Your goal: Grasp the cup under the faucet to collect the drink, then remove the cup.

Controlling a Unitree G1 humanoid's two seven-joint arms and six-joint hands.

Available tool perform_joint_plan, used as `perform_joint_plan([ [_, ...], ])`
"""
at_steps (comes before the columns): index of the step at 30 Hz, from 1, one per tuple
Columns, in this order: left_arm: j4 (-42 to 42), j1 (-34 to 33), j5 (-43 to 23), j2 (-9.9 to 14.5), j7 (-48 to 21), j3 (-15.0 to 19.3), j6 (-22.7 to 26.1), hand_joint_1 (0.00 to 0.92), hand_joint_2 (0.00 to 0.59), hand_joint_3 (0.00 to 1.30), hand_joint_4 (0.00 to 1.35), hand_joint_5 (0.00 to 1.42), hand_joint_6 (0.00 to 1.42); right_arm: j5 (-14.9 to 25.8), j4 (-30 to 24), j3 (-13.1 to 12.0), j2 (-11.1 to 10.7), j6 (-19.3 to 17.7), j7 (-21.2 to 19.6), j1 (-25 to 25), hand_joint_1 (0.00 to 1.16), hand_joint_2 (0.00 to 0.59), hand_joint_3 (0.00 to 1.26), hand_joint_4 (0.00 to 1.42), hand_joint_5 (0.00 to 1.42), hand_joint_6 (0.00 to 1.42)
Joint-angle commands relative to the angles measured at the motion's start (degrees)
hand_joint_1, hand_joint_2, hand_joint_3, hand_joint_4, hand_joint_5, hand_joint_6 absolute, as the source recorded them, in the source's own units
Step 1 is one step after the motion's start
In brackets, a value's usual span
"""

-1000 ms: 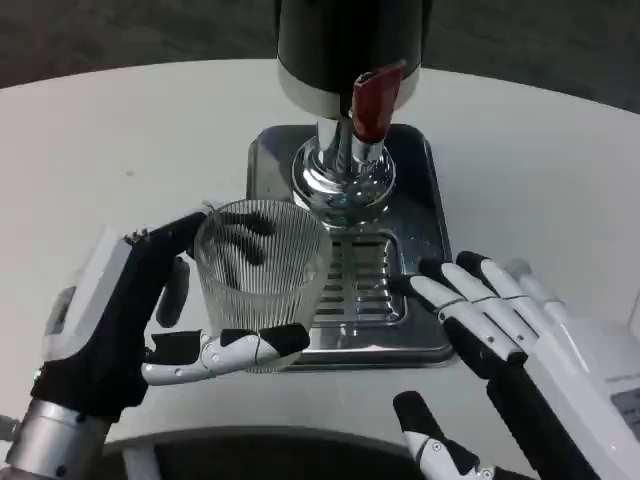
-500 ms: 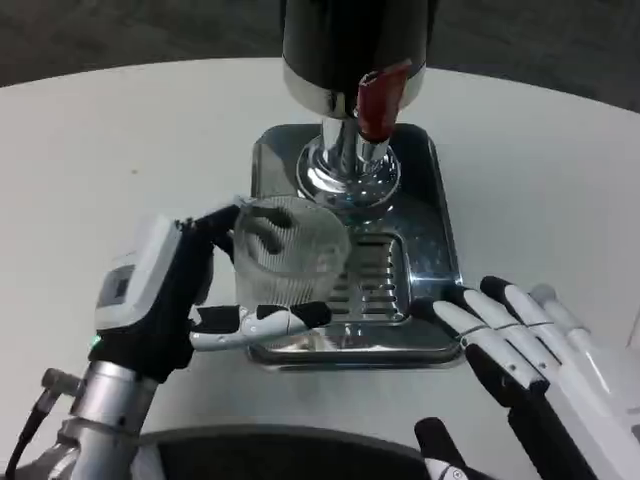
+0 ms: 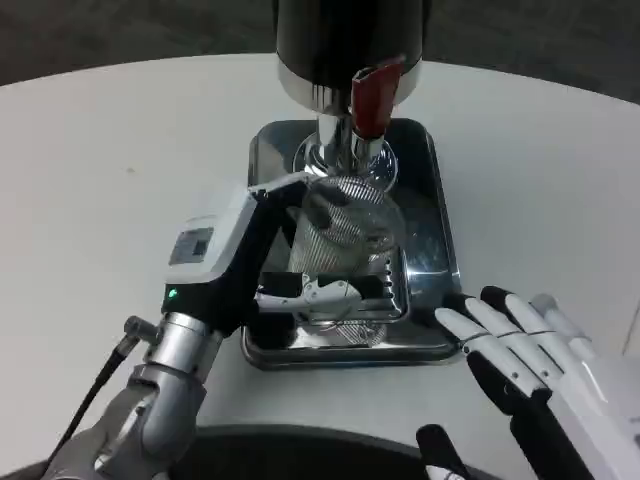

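- The left hand (image 3: 262, 262) comes in from the lower left of the frame and grasps the cup (image 3: 343, 232), with black-and-white fingers (image 3: 330, 293) wrapped around its near side.
- The cup is clear, ribbed glass and sits at the centre of the frame, above the drip tray (image 3: 430, 190) and right beneath the faucet (image 3: 368, 100).
- The cup's rim lies close under the chrome base of the dispenser (image 3: 345, 45); whether its bottom touches the tray grate cannot be told.
- The faucet has a red handle and sticks out from the front of the black-and-chrome dispenser at the top centre of the frame.
- The drip tray is a shiny metal rectangle with a slotted grate (image 3: 385, 290) in its near half, resting on the white table (image 3: 110, 160).
- The right hand (image 3: 535, 355) is at the lower right of the frame, released, its fingers stretched out side by side, holding nothing.
- Its fingertips (image 3: 452, 318) point toward the tray's lower right corner, just beside it.
- A green light glows on the left wrist, and a black cable (image 3: 90, 390) runs from the silver forearm toward the lower left.
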Motion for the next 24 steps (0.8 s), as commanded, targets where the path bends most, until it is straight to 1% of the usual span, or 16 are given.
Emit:
perform_joint_plan([
  [1,4.04,-4.15,1.3,-0.69,4.59,-2.95,1.8,0.584,0.113,0.98,1.08,1.2,1.35,-0.23,-0.55,-0.01,0.62,-0.58,-0.73,1.54,0.4,0.497,0.17,0.1,0.05,0.03],
  [5,7.08,-5.32,1.3,-1.12,5.85,-4.63,2.67,0.584,0.113,0.98,1.07,1.2,1.35,-0.39,-0.59,0.03,0.86,-0.65,-0.7,1.74,0.4,0.497,0.17,0.1,0.06,0.03],
  [9,8.41,-5.28,1.19,-0.89,7.03,-5.97,2.87,0.59,0.115,0.98,1.07,1.19,1.34,-0.26,-0.76,-0.37,1.22,-0.37,-0.64,2.14,0.4,0.491,0.17,0.1,0.07,0.04],
  [13,9.05,-4.8,1.21,-0.33,7.47,-6.89,3.11,0.585,0.108,0.95,1.01,1.13,1.27,-0.24,-0.67,-0.31,1.53,-0.64,-0.84,2.73,0.39,0.489,0.17,0.1,0.07,0.05],
  [14,9.16,-4.63,1.11,-0.15,7.43,-7.06,3.22,0.582,0.105,0.92,0.97,1.1,1.24,-0.26,-0.64,-0.22,1.61,-0.71,-0.89,2.84,0.39,0.488,0.17,0.1,0.08,0.05],
  [17,9.28,-4.37,0.63,0.21,7.29,-7.55,3.52,0.557,0.089,0.82,0.85,1.02,1.13,-0.35,-0.54,-0.04,1.79,-0.81,-0.96,3.02,0.39,0.488,0.17,0.1,0.08,0.05],
  [19,9.25,-4.25,0.22,0.38,7.27,-7.84,3.67,0.526,0.09,0.74,0.74,0.94,1.06,-0.34,-0.5,0.04,1.85,-0.79,-0.93,3.06,0.39,0.488,0.17,0.1,0.08,0.05],
  [21,8.88,-3.93,-0.03,0.68,7.7,-7.93,3.61,0.473,0.095,0.62,0.62,0.86,0.96,-0.25,-0.48,0.1,1.86,-0.71,-0.84,3.11,0.39,0.488,0.17,0.1,0.09,0.06],
  [22,8.72,-3.85,-0.11,0.83,7.78,-7.97,3.62,0.449,0.102,0.56,0.58,0.83,0.92,-0.18,-0.48,0.13,1.84,-0.66,-0.75,3.12,0.39,0.488,0.17,0.1,0.09,0.06],
  [24,8.63,-3.8,-0.47,1.0,7.6,-7.92,3.58,0.405,0.097,0.44,0.47,0.75,0.8,-0.06,-0.47,0.14,1.8,-0.57,-0.58,3.09,0.39,0.488,0.17,0.1,0.09,0.06],
])
